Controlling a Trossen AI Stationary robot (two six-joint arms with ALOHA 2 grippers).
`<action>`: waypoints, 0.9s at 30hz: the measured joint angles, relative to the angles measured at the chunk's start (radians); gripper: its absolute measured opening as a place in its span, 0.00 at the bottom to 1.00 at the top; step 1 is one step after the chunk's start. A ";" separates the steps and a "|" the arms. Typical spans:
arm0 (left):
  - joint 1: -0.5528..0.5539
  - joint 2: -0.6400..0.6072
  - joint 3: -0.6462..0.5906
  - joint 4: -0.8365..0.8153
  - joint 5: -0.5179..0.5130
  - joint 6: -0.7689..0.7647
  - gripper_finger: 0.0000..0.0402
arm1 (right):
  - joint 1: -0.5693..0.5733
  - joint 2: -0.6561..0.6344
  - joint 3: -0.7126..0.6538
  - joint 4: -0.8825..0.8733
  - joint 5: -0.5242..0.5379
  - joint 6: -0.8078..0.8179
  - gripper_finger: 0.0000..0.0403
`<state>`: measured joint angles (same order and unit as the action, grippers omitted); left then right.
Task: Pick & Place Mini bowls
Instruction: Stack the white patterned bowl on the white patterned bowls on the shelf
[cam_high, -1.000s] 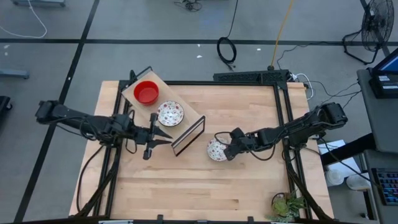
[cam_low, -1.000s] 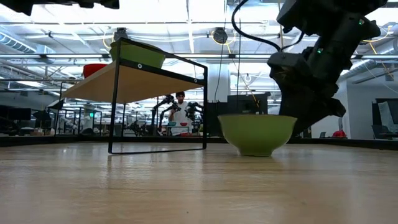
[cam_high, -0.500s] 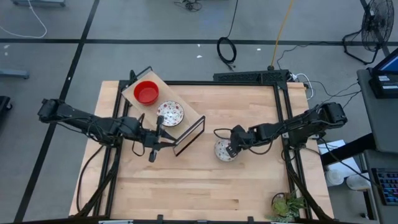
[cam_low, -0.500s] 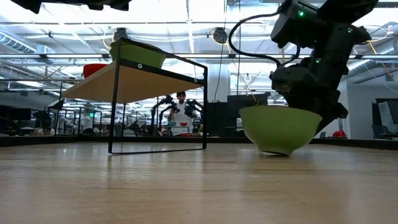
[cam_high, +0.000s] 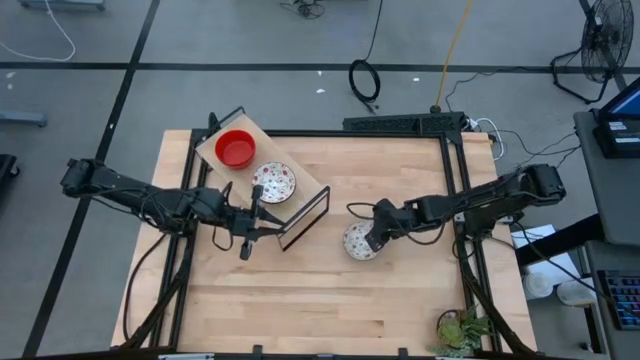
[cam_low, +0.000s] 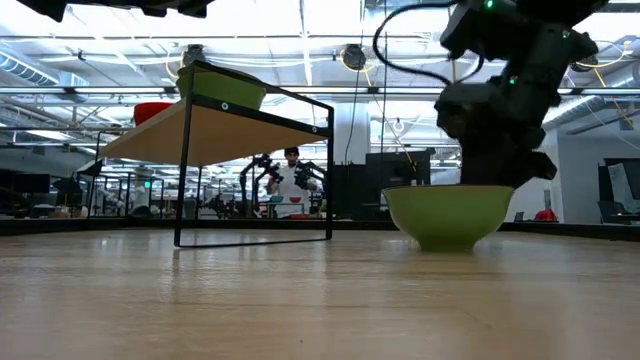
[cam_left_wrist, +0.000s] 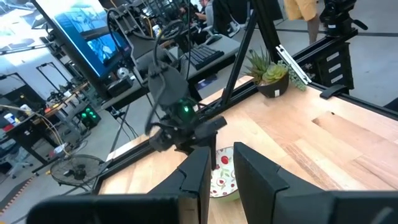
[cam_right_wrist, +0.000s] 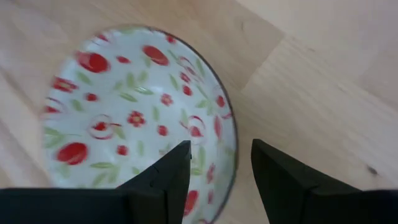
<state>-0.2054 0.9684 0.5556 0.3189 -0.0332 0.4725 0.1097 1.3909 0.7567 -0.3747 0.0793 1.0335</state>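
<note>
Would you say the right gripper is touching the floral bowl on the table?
Cannot tell. In the right wrist view the right gripper straddles the floral bowl's rim, but neither finger plainly presses it.

Both arms are dark — nearly black — built of slim jointed segments with thicker housings at the joints. Black cables loop loosely along the right arm (cam_high: 470, 205) and the left arm (cam_high: 140, 195). Each ends in two flat, dark, squared-off fingers (cam_right_wrist: 283, 180) — and a small green light glows on the right arm's wrist.
</note>
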 joint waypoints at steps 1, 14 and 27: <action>0.000 0.000 0.000 0.000 0.000 0.000 0.19 | 0.000 -0.013 0.000 -0.001 0.001 0.003 0.38; 0.000 0.000 0.000 -0.001 -0.003 0.001 0.19 | 0.003 -0.041 0.000 -0.064 -0.002 0.046 0.38; 0.000 0.000 0.000 -0.001 -0.003 0.000 0.19 | 0.018 -0.040 0.000 -0.061 -0.055 0.047 0.22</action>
<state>-0.2054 0.9684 0.5556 0.3180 -0.0364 0.4721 0.1273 1.3506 0.7567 -0.4355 0.0246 1.0805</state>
